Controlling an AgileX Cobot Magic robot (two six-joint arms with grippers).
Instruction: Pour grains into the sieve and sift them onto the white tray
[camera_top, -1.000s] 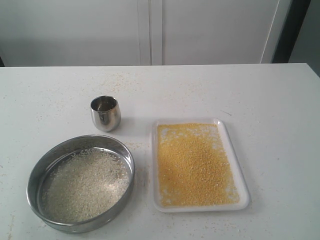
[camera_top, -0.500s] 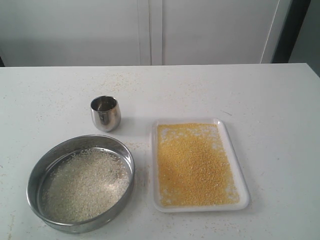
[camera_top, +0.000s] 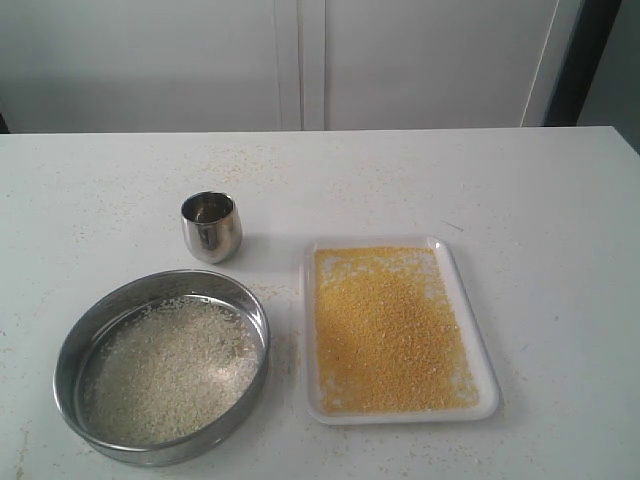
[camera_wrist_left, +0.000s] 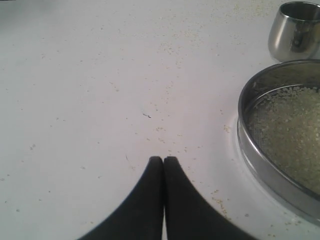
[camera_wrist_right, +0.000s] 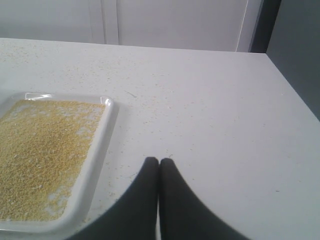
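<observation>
On white tray (camera_top: 400, 416): yellow grains (camera_top: 385, 330); sieve (camera_top: 165, 455) beside.

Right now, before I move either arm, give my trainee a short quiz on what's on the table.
1. Multiple choice: what covers the white tray?
A) whitish rice-like grains
B) yellow millet-like grains
C) nothing at all
2. True or false: the steel cup lies on its side inside the sieve.
3. Fill in the blank: the left claw and the right claw are both ____, with nothing between their fingers.

Key: 1 B. 2 false: the cup stands upright on the table, outside the sieve. 3 shut.
</observation>
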